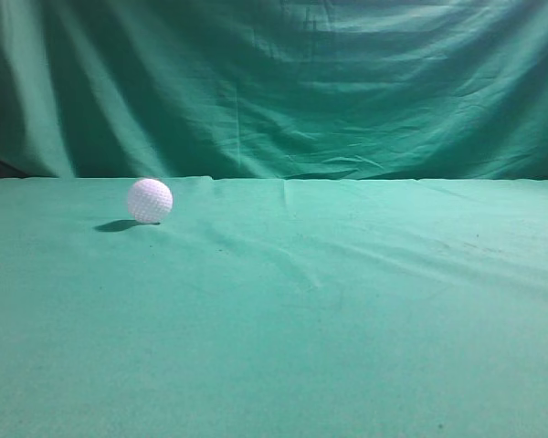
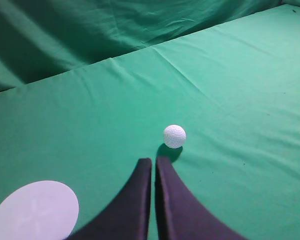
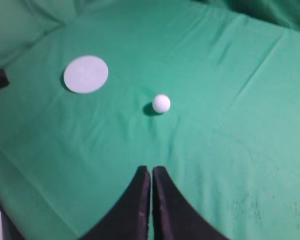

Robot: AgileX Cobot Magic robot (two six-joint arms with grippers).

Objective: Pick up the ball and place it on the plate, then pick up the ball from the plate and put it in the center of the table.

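Ball [image 1: 150, 201] white, round, dimpled, rests on table [image 1: 347, 310], left of centre in exterior view, apart from plate [image 3: 86, 74]. Left gripper [image 2: 153, 161] hovers well away from ball, dark tapered fingers pressed together, holding nothing. Right gripper [image 3: 150, 169] farther back, likewise closed, empty. Plate flat, pale, circular. Cloth green, slightly wrinkled.

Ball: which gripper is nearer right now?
Left. The left gripper, shut, sits well away from the ball; the right gripper, also shut, is farther back.
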